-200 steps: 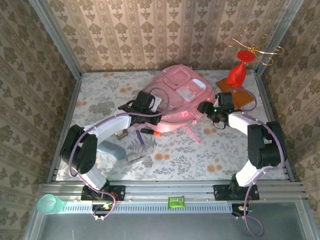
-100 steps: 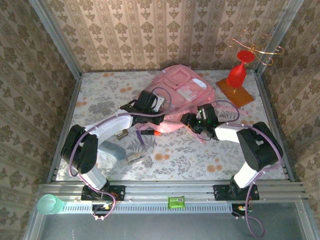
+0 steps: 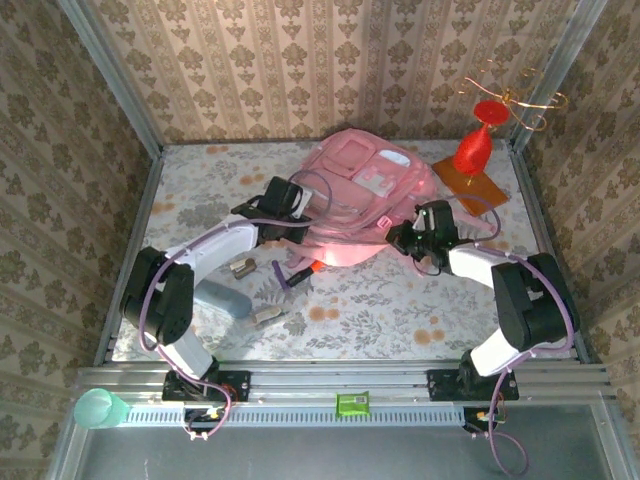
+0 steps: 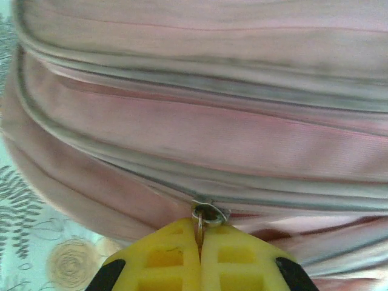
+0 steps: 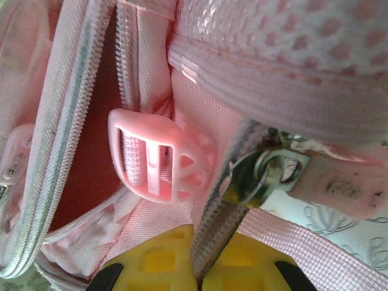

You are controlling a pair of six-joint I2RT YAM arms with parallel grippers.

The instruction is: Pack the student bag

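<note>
- Student bag: lies flat at the far middle of the table, top edge close to the back wall.
- Open room: bare table to the bag's far left and across the near centre and near right. A wooden board with a red stand crowds the far right corner. A grey-blue case and small bits lie near the left arm.
- Left gripper: closed on the metal zip pull at the bag's near left edge.
- Right gripper: closed on a zip at the bag's right side, beside a pink buckle.
- Change: a second ago the right gripper stood open, at the bag's right side. The strap then trailing on the table still trails there.
</note>
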